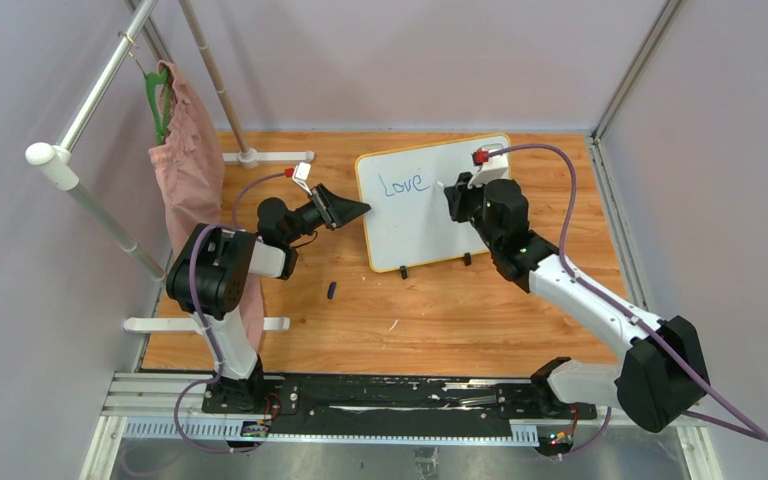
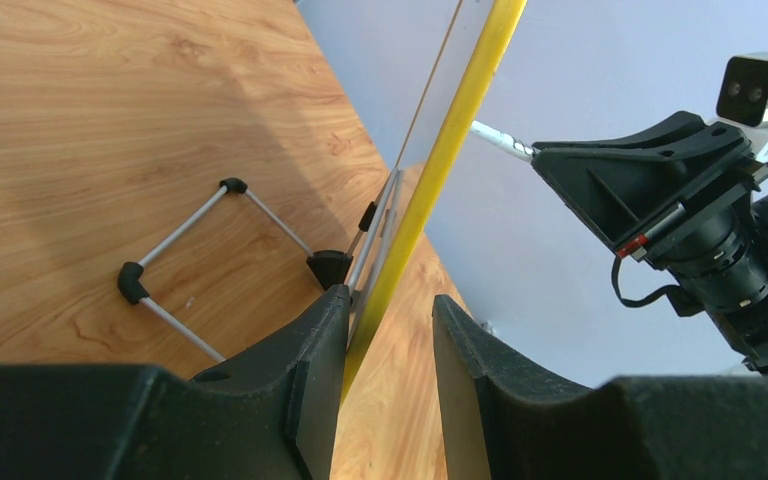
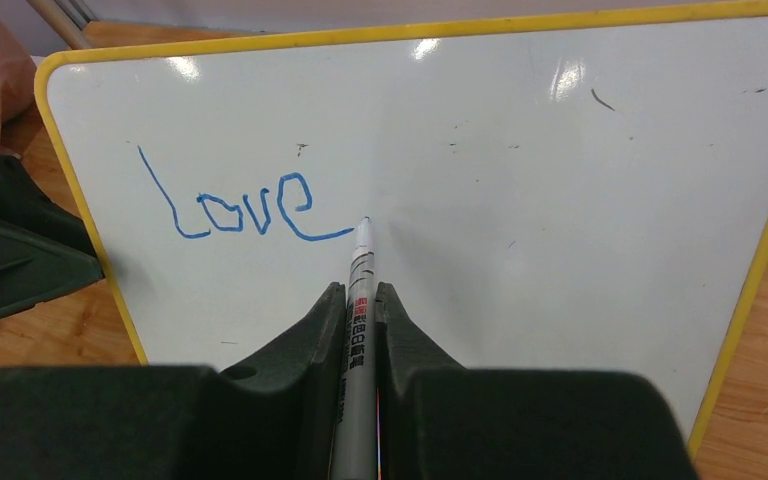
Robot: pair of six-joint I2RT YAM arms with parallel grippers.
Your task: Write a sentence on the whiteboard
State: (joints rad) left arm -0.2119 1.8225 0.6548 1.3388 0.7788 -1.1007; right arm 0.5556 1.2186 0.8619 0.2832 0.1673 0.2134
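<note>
The whiteboard [image 1: 430, 225], white with a yellow rim [image 2: 455, 130], stands tilted at the table's far middle. Only the blue word "Love" [image 3: 235, 205] of the sentence [image 1: 405, 184] is on it, at the upper left. My right gripper [image 3: 360, 290] is shut on a silver marker [image 3: 360, 265], whose tip is just off the board [image 3: 560, 200], right of the final "e". At the board's left edge my left gripper [image 2: 390, 300] straddles the rim with open jaws; one finger [image 2: 310, 350] lies against the board's back, the other stands apart from it.
A small dark marker cap [image 1: 331, 290] lies on the wooden table in front of the left arm. A pink cloth [image 1: 188, 170] hangs on a white pipe rack [image 1: 60, 160] at the left. The board's wire back-stand [image 2: 185, 265] rests on the table behind it.
</note>
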